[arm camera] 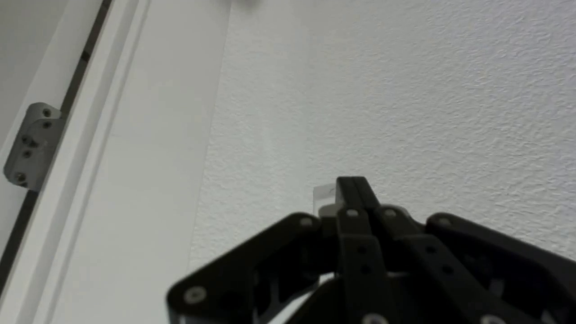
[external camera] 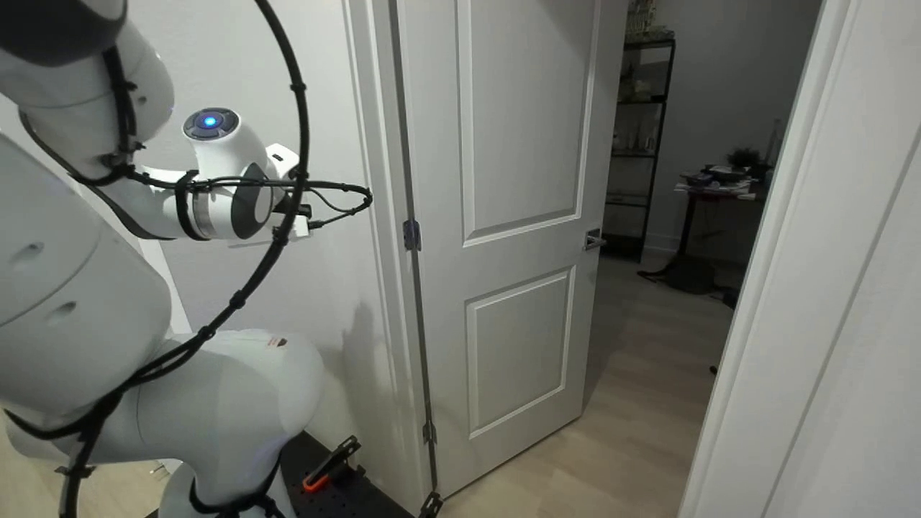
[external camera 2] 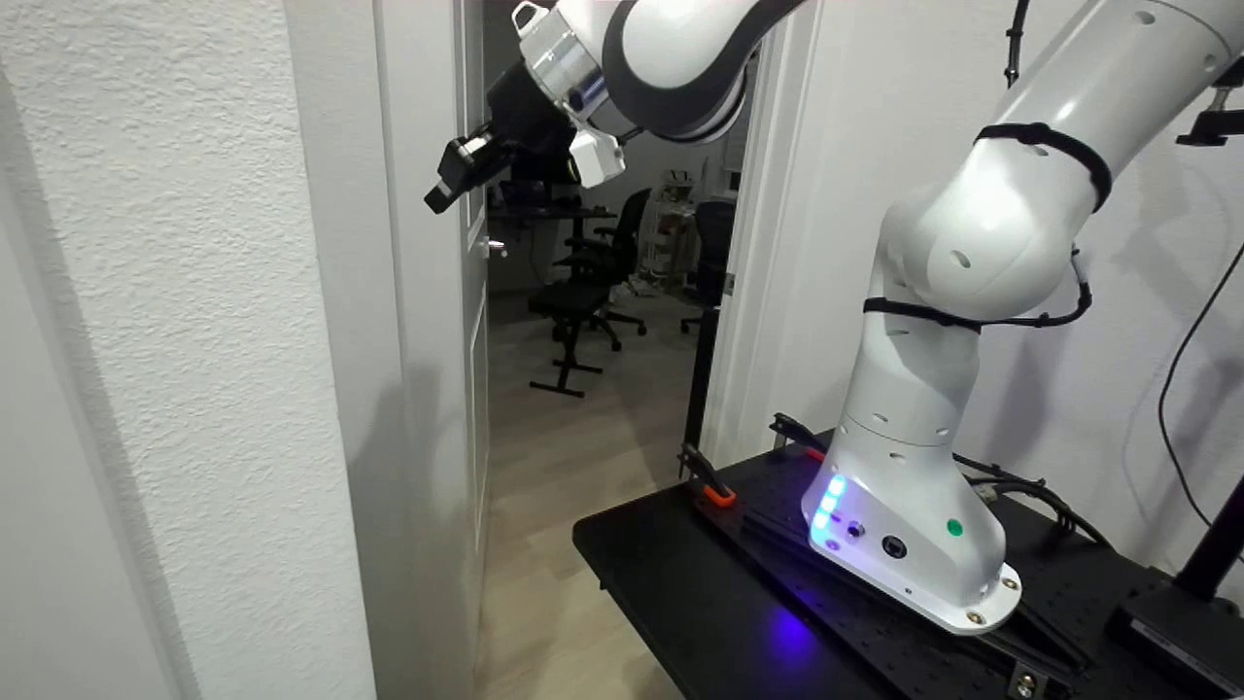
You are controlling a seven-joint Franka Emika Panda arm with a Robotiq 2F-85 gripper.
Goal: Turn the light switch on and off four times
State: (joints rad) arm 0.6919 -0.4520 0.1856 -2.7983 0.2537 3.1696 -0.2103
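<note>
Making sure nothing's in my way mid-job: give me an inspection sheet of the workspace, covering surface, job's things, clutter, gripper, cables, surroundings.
Surface: black table carrying the robot base and two orange-and-black clamps.
Job's things: probable light switch, a pale corner mostly hidden behind the gripper; on or off unclear.
Clutter: papers and other items piled on a desk beyond the open door.
Gripper: shut, nothing seen between the jaws; contact with the switch unclear.
Cables: black cable strapped to the arm, looping outward; thin cable hanging apart from it.
Surroundings: office chair and shelf, dimly lit.

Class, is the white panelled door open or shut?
Open: in both exterior views the white panelled door stands swung back, a dim room showing past its metal handle.
</note>
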